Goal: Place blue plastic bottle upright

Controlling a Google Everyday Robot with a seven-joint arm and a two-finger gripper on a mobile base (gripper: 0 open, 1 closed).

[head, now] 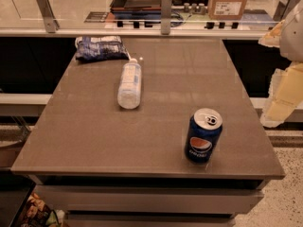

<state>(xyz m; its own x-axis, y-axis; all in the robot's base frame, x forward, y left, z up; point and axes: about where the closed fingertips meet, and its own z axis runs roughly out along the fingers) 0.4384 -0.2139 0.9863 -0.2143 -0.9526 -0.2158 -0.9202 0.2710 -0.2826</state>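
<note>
the blue plastic bottle [129, 85] lies on its side on the grey table [85, 141], left of the middle. its white cap points toward the far edge and its base points toward the near edge. the cap end is just beside a crinkled blue snack bag [99, 48] in the far left corner. a dark blue pepsi can [202, 136] stands upright near the front right, well apart from the bottle. the gripper [283, 96] hangs off the table's right side, pale and partly cut off, touching nothing. whether it is wide or narrow i cannot tell.
</note>
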